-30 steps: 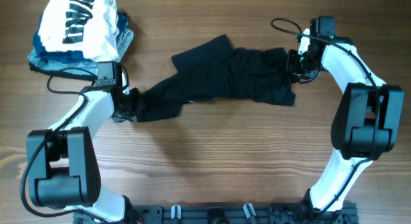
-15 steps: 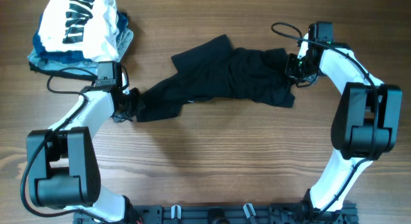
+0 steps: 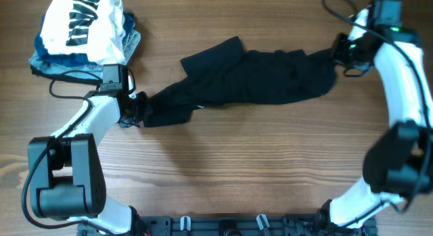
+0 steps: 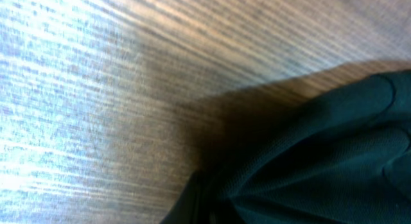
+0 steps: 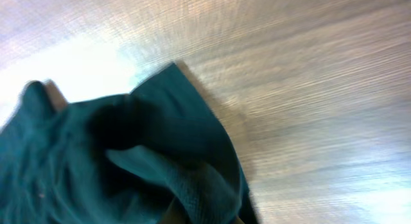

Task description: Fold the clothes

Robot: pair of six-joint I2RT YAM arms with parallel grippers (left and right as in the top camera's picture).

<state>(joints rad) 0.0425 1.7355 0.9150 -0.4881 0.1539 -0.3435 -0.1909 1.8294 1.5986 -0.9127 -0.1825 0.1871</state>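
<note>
The black T-shirt (image 3: 250, 84) lies crumpled and stretched across the middle of the wooden table. My left gripper (image 3: 133, 109) is shut on the shirt's left end; the left wrist view shows dark fabric (image 4: 334, 160) bunched right at the jaws. My right gripper (image 3: 340, 52) is shut on the shirt's right end at the far right; the right wrist view shows the fabric (image 5: 154, 153) pinched and drawn up at the jaws. The fingertips themselves show at the bottom edge in both wrist views.
A pile with a white garment with black lettering (image 3: 88, 23) on light-blue denim pieces (image 3: 51, 60) sits at the far left corner. Cables run by both wrists.
My right gripper has moved right and toward the far edge, pulling the shirt's right end with it and stretching the shirt wider. The left arm has not moved.
</note>
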